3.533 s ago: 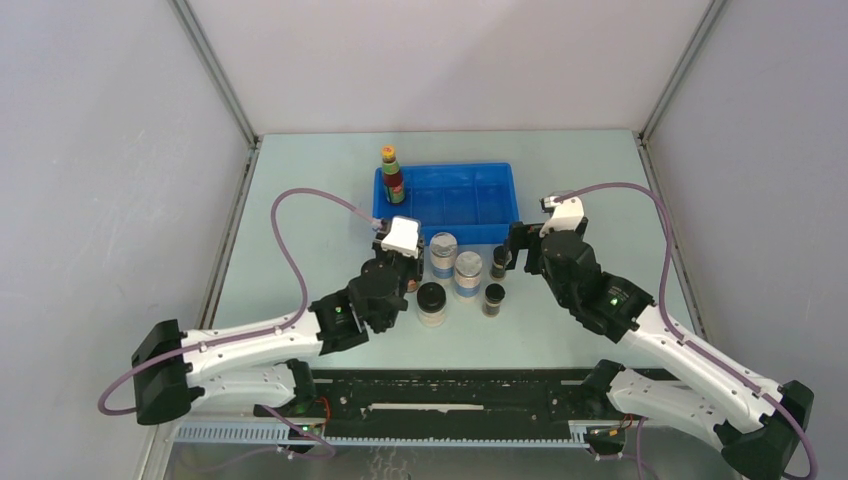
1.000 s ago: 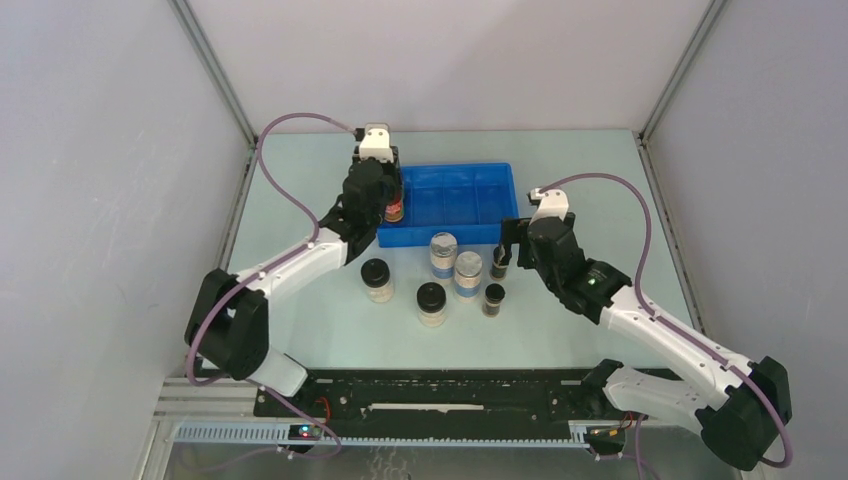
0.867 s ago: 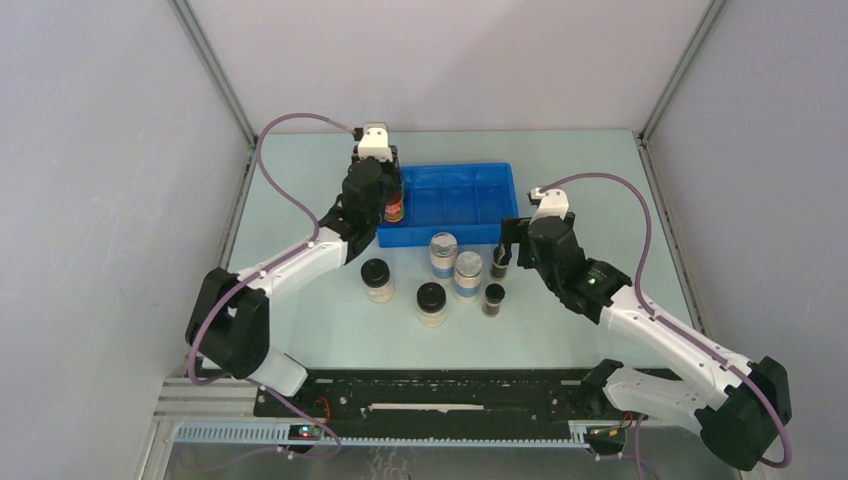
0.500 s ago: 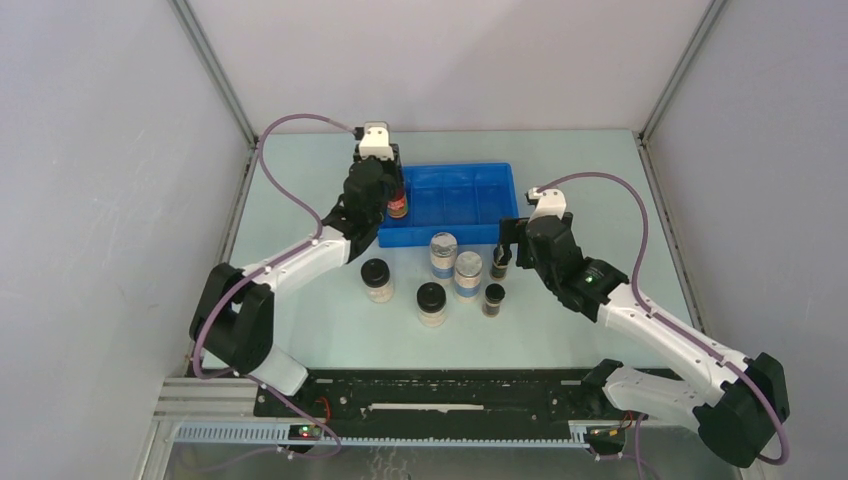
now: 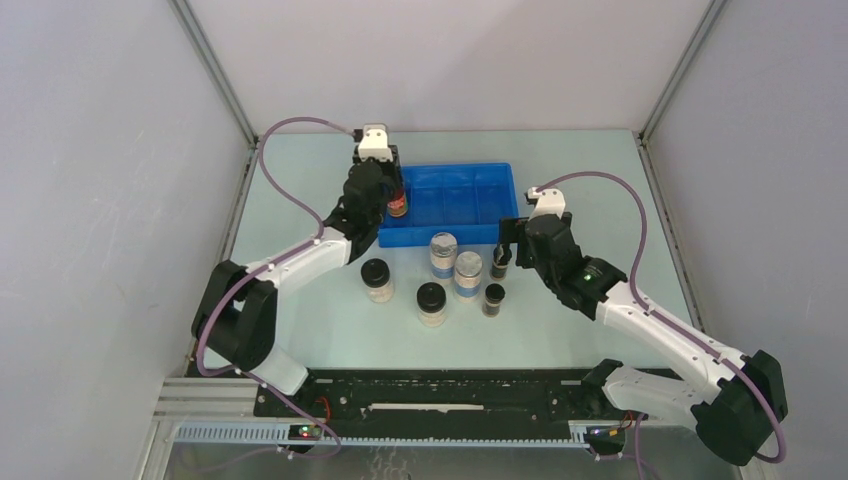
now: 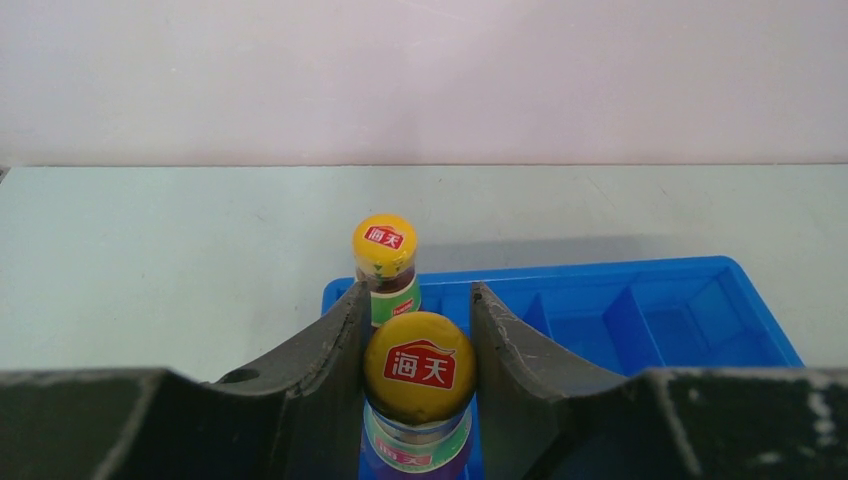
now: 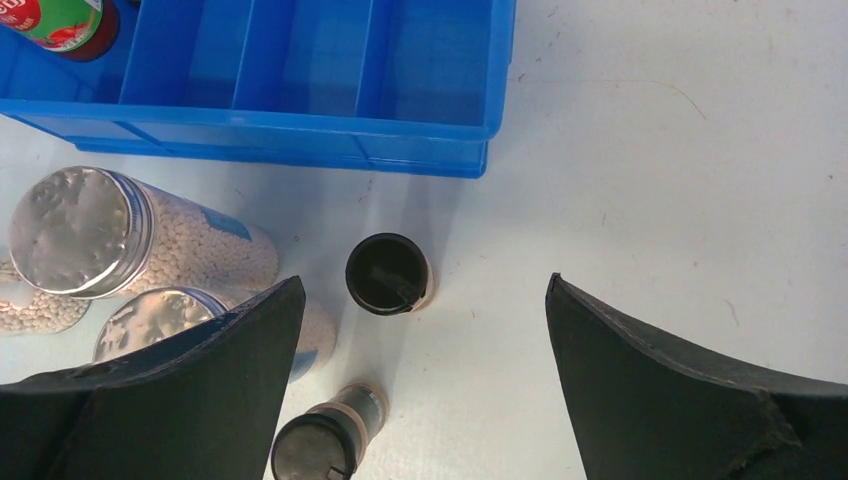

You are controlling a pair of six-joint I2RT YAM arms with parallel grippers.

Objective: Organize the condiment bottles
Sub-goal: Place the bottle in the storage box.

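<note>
Moved since the earliest view: left arm (image 5: 300,255), swung from the jar cluster out to the tray's left end; right arm (image 5: 640,320), barely shifted.

Item 1: left gripper (image 6: 417,320) is clamping a tall red-labelled bottle (image 6: 418,368) by its yellow-capped top. It is holding the bottle upright over the leftmost compartment of the blue divided tray (image 6: 600,270). Whether the base is seated cannot be told.

Item 2: matching bottle (image 6: 385,250) is standing just beyond, at the tray's far left corner.

Item 3: right gripper (image 7: 420,288) is hovering with jaws wide over a tiny dark vial (image 7: 388,272) near the tray's front wall, gripping nothing.

Item 4: second vial (image 7: 315,447), silver-lidded jars (image 7: 75,232) and black-lidded jars (image 5: 431,296) are waiting on the table (image 5: 330,330).

Handling note: the held bottle is tall and narrow, so it is likely tippy. The left arm should be lowering it straight down, clear of its twin and the tray walls. It should be releasing only once the base is resting flat.
</note>
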